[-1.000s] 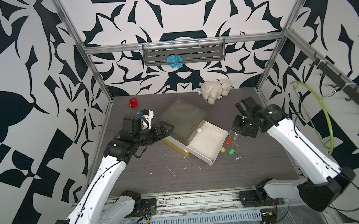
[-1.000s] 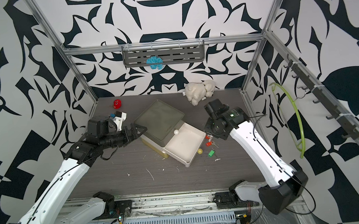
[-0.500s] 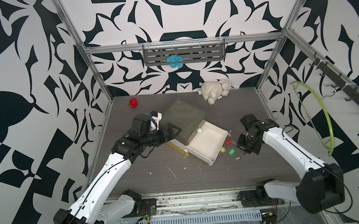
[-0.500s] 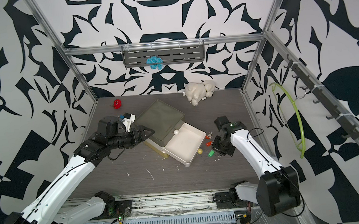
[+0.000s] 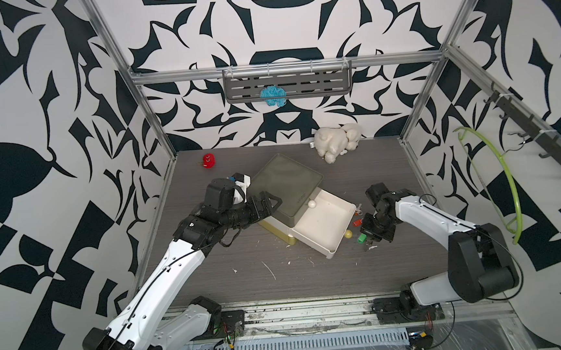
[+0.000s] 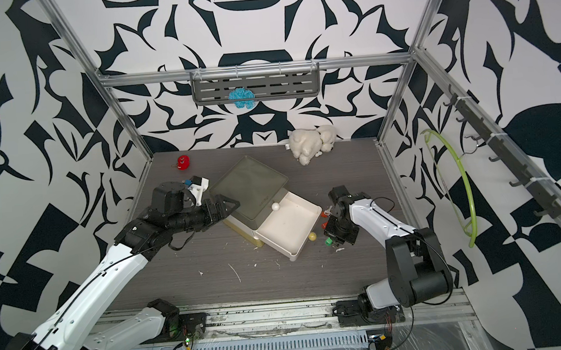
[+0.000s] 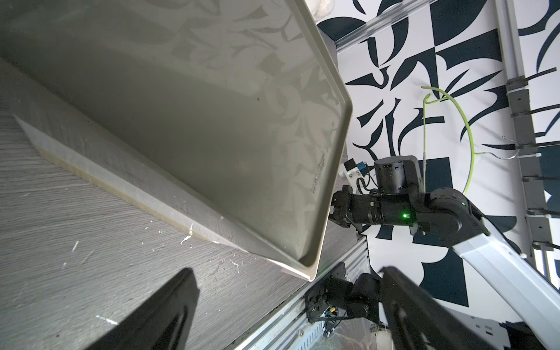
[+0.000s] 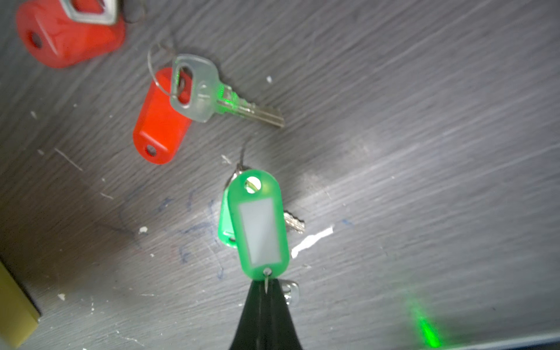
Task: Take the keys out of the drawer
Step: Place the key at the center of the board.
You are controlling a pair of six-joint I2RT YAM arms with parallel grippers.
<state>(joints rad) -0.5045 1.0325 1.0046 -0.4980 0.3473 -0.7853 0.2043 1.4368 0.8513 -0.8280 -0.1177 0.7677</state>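
1. Right claw (image 8: pixel 265 283): jaws together, clamped on the wire ring at one end of a green tag (image 8: pixel 260 227). The tag's long axis runs straight out from the jaw tips, in line with the claw
2. Position: the right claw sits low over the worktop (image 5: pixel 279 277), between the drawer (image 5: pixel 320 227) and the worktop's right edge. Whether the held tag touches the surface cannot be told
3. Other keys: a second green tag (image 8: pixel 225 222) lies partly hidden beneath the held one. Beyond its free end lie a red tag (image 8: pixel 160 121) ringed to a silver key (image 8: pixel 197 91) and another red tag (image 8: pixel 66 36). All rest on the worktop, outside the drawer and just beside its right wall
4. Drawer: open, its mouth toward the worktop's front right corner. In both top views it holds only a white ball (image 5: pixel 311 204) at its inner end, so the task looks nearly done. The likely next move is to part the jaws and lay the held tag beside the others
5. Left claw (image 7: pixel 286 271): fingers apart with nothing between them, just beside the cabinet (image 5: pixel 283 182). It is well apart from the keys, so the right arm is the nearer
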